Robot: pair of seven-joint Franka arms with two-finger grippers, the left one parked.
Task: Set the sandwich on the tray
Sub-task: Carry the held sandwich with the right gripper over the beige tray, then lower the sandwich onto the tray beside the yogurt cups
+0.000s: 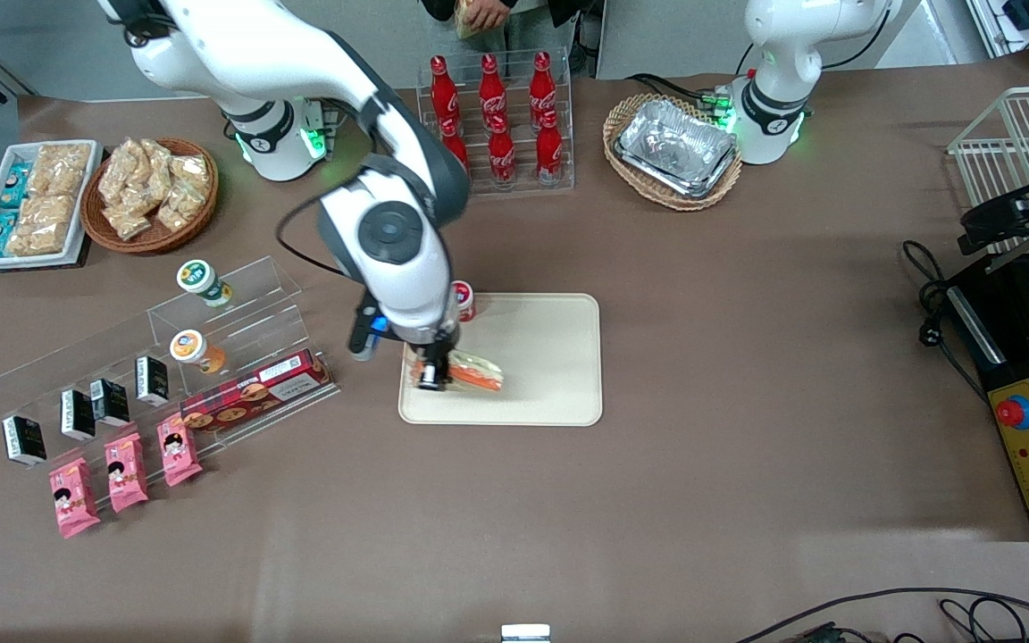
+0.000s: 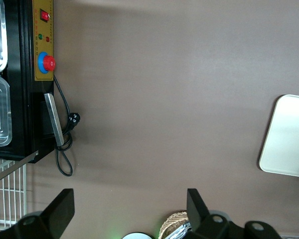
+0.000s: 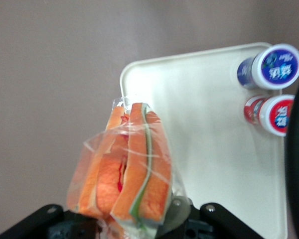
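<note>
The sandwich [image 1: 479, 372], a clear-wrapped wedge with orange and green layers, hangs over the cream tray [image 1: 541, 357]. It is over the tray's camera-side corner toward the working arm's end. My right gripper [image 1: 432, 373] is shut on the sandwich and points down at the tray. In the right wrist view the sandwich [image 3: 127, 169] stands out from between the gripper [image 3: 134, 221] jaws, above the tray's [image 3: 209, 149] rim. I cannot tell whether it touches the tray. A corner of the tray [image 2: 289, 139] also shows in the left wrist view.
Two small lidded cups, blue [image 3: 271, 67] and red [image 3: 275, 114], stand on the tray's corner farther from the camera. An acrylic rack [image 1: 211, 357] with cartons, jars and a biscuit box lies toward the working arm's end. Cola bottles [image 1: 497, 116] stand farther back.
</note>
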